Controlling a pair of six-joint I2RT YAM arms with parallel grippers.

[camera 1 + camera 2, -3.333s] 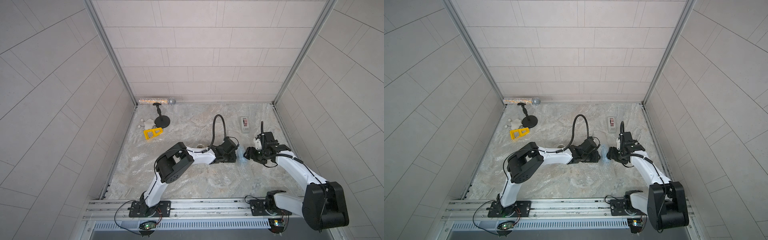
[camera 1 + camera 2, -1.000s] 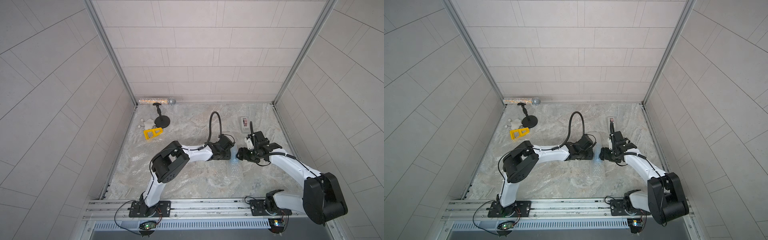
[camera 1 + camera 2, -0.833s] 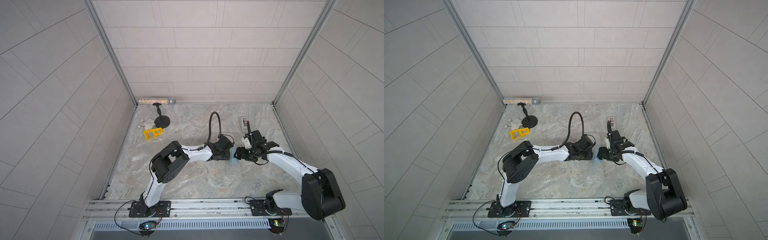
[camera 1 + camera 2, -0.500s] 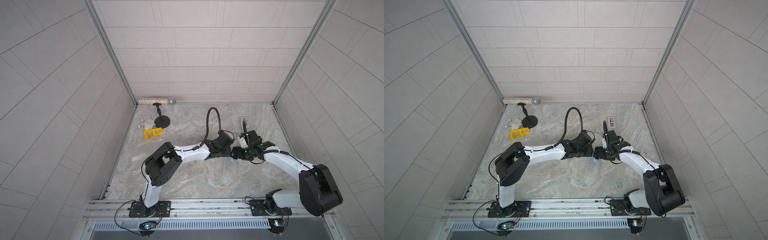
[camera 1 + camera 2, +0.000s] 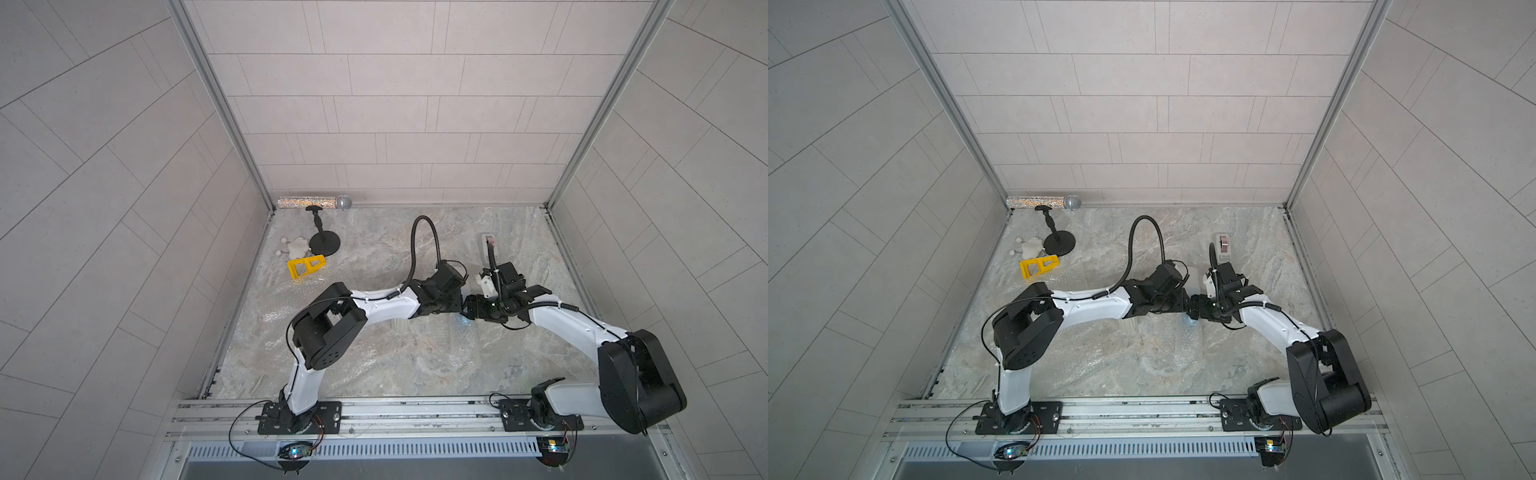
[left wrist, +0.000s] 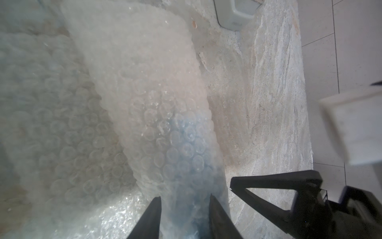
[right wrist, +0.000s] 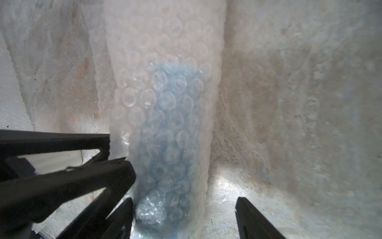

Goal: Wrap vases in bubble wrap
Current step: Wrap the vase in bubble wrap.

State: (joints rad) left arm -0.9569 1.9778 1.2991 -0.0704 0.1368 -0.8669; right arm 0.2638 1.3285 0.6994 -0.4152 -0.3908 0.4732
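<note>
Our left gripper (image 6: 184, 196) clamps the bubble wrap (image 6: 144, 82) roll; we make out the blue vase (image 7: 165, 124) inside only as a blur. Our right gripper (image 7: 184, 198) straddles it, released.

Overhead pair; wrist close-ups of bubble wrap (image 6: 155, 93)

No writing, label, brand, number or sign can be read anywhere in these views. The grey tape dispenser (image 5: 1223, 246), at the far right of the table (image 5: 1262, 228), carries a reddish patch that is too small to make out as a label. The bubble wrap (image 7: 165, 62), seen close up in both wrist views, shows only its bubbles and no print.
</note>
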